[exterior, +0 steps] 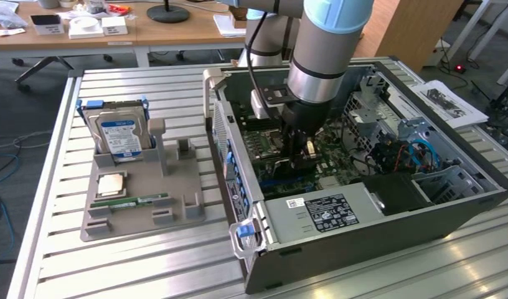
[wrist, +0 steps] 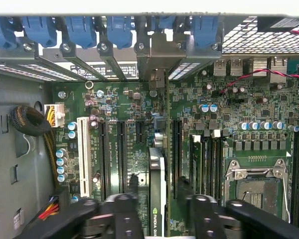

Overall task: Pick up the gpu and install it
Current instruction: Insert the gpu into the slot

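Note:
The gpu (wrist: 157, 209) stands on edge over the motherboard (wrist: 134, 107) inside the open computer case (exterior: 362, 243). It shows as a thin green board with a dark cooler face and a green logo. Its far end reaches the metal slot brackets (wrist: 154, 59) at the case's rear wall. My gripper (wrist: 157, 185) straddles it, one black finger (wrist: 125, 211) on each side, not yet closed on the card. In the exterior view my gripper (exterior: 300, 159) hangs low inside the case above the board, and the arm hides the card.
On the exterior view's left a grey parts tray (exterior: 183, 215) holds a hard drive (exterior: 121, 134) upright, a CPU (exterior: 111, 184) and a RAM stick (exterior: 142, 201). Blue slot latches (wrist: 89, 30), an empty CPU socket (wrist: 256, 191), cable bundles (wrist: 32, 122) and the power supply (exterior: 329, 212) crowd the case.

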`<act>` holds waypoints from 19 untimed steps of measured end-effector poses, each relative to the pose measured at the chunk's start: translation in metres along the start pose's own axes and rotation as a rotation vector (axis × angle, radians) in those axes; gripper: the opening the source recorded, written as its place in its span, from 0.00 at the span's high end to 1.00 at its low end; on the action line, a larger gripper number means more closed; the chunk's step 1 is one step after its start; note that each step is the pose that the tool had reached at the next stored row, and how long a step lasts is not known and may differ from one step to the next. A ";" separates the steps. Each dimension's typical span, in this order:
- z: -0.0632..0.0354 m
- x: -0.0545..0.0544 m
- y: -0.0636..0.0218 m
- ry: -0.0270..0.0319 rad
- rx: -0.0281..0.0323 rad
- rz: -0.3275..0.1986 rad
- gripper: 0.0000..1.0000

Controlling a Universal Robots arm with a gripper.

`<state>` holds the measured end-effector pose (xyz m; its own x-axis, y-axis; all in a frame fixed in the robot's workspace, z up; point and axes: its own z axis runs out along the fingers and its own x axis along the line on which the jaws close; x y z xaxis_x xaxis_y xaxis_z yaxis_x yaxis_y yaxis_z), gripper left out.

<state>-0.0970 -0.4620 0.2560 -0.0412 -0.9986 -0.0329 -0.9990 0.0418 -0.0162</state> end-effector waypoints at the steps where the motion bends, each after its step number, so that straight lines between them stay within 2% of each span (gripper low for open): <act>1: 0.0000 0.000 0.0000 0.0000 0.0000 0.000 0.56; 2: 0.0000 0.000 0.0000 0.0000 0.0000 0.000 0.56; 3: 0.0000 0.000 0.0000 0.0000 0.0000 0.000 0.63; 19: 0.0000 0.000 0.0000 0.0001 0.0000 0.000 0.63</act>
<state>-0.0970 -0.4620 0.2561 -0.0412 -0.9986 -0.0328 -0.9990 0.0417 -0.0162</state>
